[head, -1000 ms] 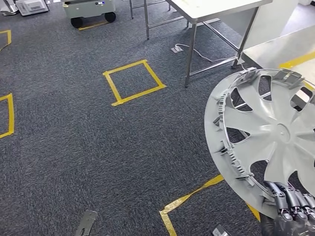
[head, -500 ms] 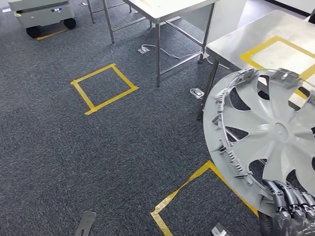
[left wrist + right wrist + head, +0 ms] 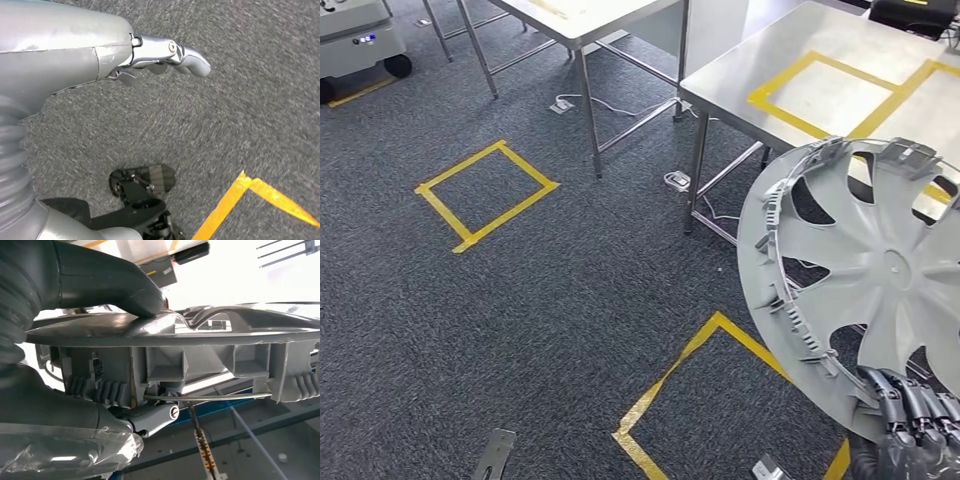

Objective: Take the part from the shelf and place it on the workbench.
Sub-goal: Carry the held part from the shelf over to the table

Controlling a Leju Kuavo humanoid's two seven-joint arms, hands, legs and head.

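- Clearly a wheel cover (image 3: 882, 275): grey moulded plastic disc, open spokes, a ring of clips and tabs around the back edge; carried tilted in the air at the robot's right side, above the carpet, near the steel workbench (image 3: 743, 70) but not yet over it.
- Probably light for its span and fairly stiff across the face, yet springy at the rim; likely to wobble or swing when held from one edge.
- Looks smooth and a little slippery on the front, ribbed and easier to hold behind; thin clip tabs judged the fragile part, best kept off the table edge.
- Gripped by the right hand (image 3: 916, 425) at the lower rim: dark fingers (image 3: 905, 400) curled over the edge in the head view, thumb pressed on one face and fingers under the ribbed back in the right wrist view (image 3: 113, 295).
- Best hold judged to be that rim, pinched front and back between clips, not a spoke.
- Left hand (image 3: 151, 55) hanging over the carpet, fingers nearly straight and together, nothing in it.
- Yellow tape outline (image 3: 803, 95) on the workbench top, a likely spot for setting down.
- Further out: yellow tape squares on the floor (image 3: 482, 195), a second table, a wheeled cart (image 3: 358, 40) at the far left.
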